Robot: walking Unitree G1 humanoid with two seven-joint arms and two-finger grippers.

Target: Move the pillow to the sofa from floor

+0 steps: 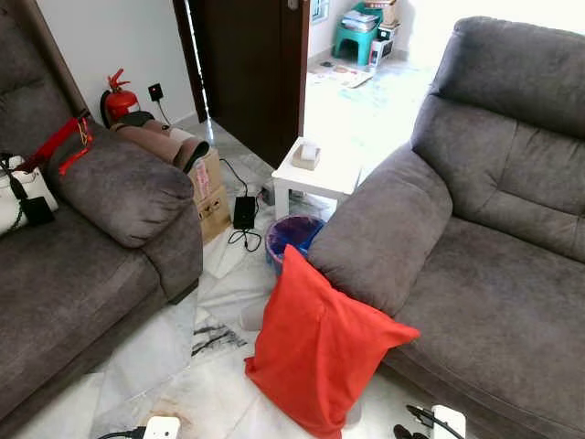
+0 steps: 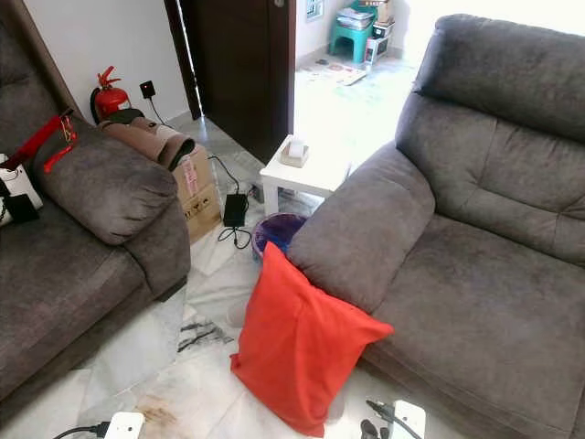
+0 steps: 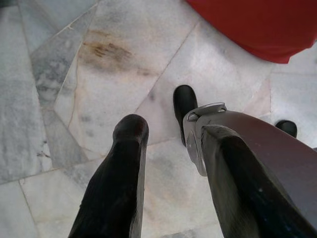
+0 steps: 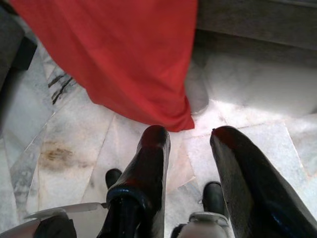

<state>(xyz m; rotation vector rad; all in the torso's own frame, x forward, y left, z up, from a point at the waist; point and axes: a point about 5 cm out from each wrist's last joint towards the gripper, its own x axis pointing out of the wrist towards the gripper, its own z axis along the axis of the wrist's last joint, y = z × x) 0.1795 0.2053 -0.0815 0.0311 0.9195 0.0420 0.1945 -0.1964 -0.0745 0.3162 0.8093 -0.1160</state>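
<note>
A red pillow (image 1: pixel 320 347) stands on the marble floor, leaning against the front of the armrest of the grey sofa (image 1: pixel 498 302) on the right. Its lower edge also shows as the red pillow (image 4: pixel 129 59) in the right wrist view, just ahead of my right gripper (image 4: pixel 190 134), which hangs open above the floor with nothing between its fingers. My left gripper (image 3: pixel 173 131) is open too, low over the bare tiles, with a corner of the pillow (image 3: pixel 257 25) beyond it. The sofa's seat cushion behind the armrest is bare.
A second grey sofa (image 1: pixel 82 265) stands on the left with a bag (image 1: pixel 18 197) on it. Beyond the pillow are a purple bin (image 1: pixel 291 235), a white side table (image 1: pixel 320 174), a cardboard box (image 1: pixel 210 197) and a black adapter with cable (image 1: pixel 244 212).
</note>
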